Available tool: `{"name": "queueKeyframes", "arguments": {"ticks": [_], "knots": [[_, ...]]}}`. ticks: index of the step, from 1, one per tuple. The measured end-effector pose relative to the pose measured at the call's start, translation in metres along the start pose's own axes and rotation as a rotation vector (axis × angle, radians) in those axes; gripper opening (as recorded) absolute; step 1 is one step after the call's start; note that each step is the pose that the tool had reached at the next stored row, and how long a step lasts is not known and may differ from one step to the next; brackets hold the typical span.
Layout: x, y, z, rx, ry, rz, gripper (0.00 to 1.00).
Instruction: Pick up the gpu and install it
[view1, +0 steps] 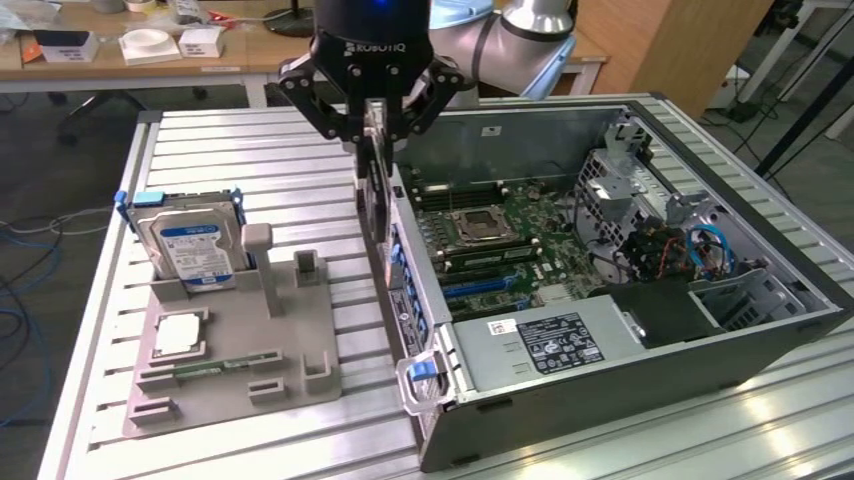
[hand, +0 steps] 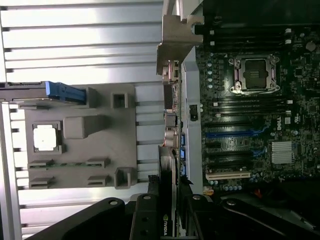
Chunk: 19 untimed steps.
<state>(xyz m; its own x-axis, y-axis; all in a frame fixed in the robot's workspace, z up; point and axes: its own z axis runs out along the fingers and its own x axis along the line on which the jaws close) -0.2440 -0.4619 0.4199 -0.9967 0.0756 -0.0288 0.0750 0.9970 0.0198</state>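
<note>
Pinching the gpu (view1: 378, 185) edge-on, gripper (view1: 378, 130) clamped on its upper edge, card hanging below, over computer case (view1: 601, 400)

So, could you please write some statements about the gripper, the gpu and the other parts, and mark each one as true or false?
1. The gripper is shut on the gpu. True.
2. The gpu sits in a slot of the motherboard. False: it hangs edge-down from the gripper, at the wall of the computer case, not in any slot.
3. The hard drive lies flat inside the case. False: it stands upright in the grey holder, outside the case.
4. The case is open and its motherboard is exposed. True.
</note>
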Motion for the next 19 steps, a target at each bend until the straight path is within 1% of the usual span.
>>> {"name": "queueKeyframes", "arguments": {"ticks": [19], "knots": [[-0.025,0.009,0.0009,-0.0001,0.0001,-0.004,0.26]]}}
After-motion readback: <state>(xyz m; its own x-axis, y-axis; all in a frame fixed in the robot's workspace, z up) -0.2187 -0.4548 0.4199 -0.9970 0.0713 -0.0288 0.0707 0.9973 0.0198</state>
